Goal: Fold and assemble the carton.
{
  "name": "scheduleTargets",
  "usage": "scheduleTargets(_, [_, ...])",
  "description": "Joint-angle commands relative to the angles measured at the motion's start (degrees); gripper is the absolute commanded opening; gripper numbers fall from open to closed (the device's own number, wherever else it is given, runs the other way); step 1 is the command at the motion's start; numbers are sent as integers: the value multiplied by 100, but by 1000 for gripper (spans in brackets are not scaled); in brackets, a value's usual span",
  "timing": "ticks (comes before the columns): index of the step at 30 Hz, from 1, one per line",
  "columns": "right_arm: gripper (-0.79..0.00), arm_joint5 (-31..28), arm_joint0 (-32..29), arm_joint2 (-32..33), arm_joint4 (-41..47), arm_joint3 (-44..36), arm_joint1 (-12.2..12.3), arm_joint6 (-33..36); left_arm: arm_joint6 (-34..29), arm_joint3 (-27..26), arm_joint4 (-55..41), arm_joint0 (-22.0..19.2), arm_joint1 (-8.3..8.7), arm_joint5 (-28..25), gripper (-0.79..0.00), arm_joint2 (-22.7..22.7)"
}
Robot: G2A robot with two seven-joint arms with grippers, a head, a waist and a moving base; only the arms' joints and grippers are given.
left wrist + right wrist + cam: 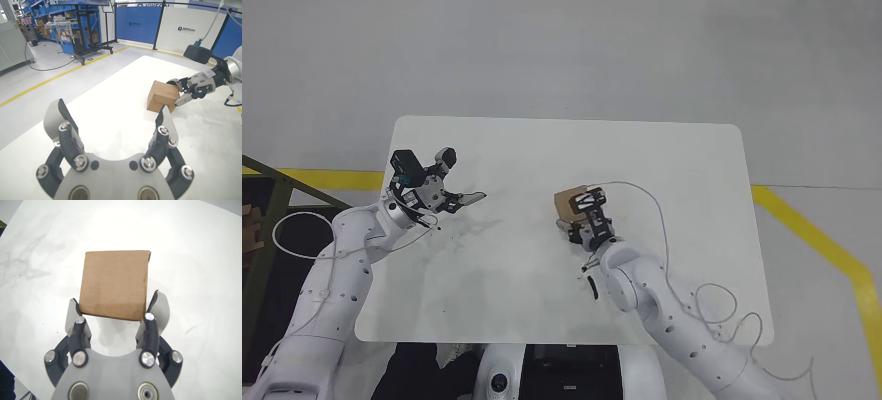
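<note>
Brown carton (570, 202) just right of centre in the top view, resting on the white table (692, 160), folded into a box shape. Directly below it in that frame, right gripper (585, 222), pinched on the carton's near end, one finger on each side. Same grip in the right wrist view: carton (114, 285) at centre frame, gripper (115, 298) at its lower edge, hugging both lower corners. In the left wrist view, carton (162, 96) at centre right, right gripper (174, 92) clasping its right corner. At left of the top view, left gripper (460, 178), well apart from the carton, over bare table; fingers (54, 115) spread wide, holding nothing.
</note>
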Motion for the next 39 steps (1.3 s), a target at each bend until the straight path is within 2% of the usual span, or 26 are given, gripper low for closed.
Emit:
scheduleTargets(1, [-416,-26,-19,33,-23,-21,-4,-5,0,0,0,0,0,0,0,0])
scheduleTargets(11, [-422,-609,-422,592,479,-639,73,-96,0,0,0,0,0,0,0,0])
scheduleTargets(27, [-403,-2982,-1816,2560,2268,-2675,430,-589,0,0,0,0,0,0,0,0])
scheduleTargets(35, [-400,-3573,-2040,3209,2995,-3567,505,-753,0,0,0,0,0,0,0,0])
scheduleTargets(39, [-397,-3817,-2197,3510,3088,-3966,536,-923,0,0,0,0,0,0,0,0])
